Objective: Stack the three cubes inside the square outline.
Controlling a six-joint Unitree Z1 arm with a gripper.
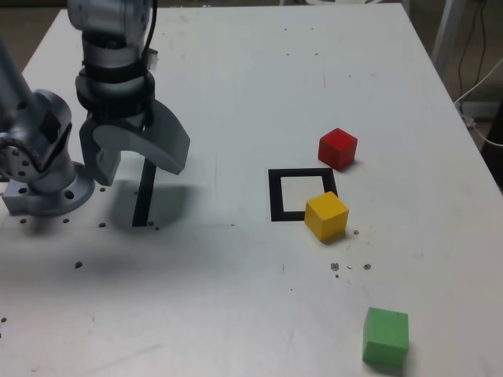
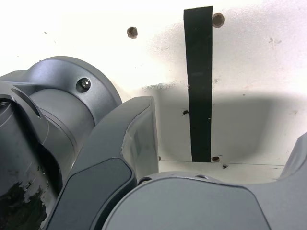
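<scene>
The black square outline (image 1: 302,193) lies on the white table near the middle. A yellow cube (image 1: 326,215) sits on the outline's near corner at the exterior view's right. A red cube (image 1: 338,148) rests just beyond the outline's far right corner. A green cube (image 1: 386,335) lies alone near the front edge. My gripper (image 1: 138,167) hangs open and empty at the exterior view's left, over a black stripe (image 1: 145,193), far from all three cubes. The wrist view shows only the wide-apart jaws, the arm's base and the stripe (image 2: 198,81).
The arm's grey base (image 1: 43,169) stands at the exterior view's left edge. Small screw holes (image 2: 132,32) dot the table near it. Cables and a metal stand (image 1: 471,55) lie beyond the table's right edge.
</scene>
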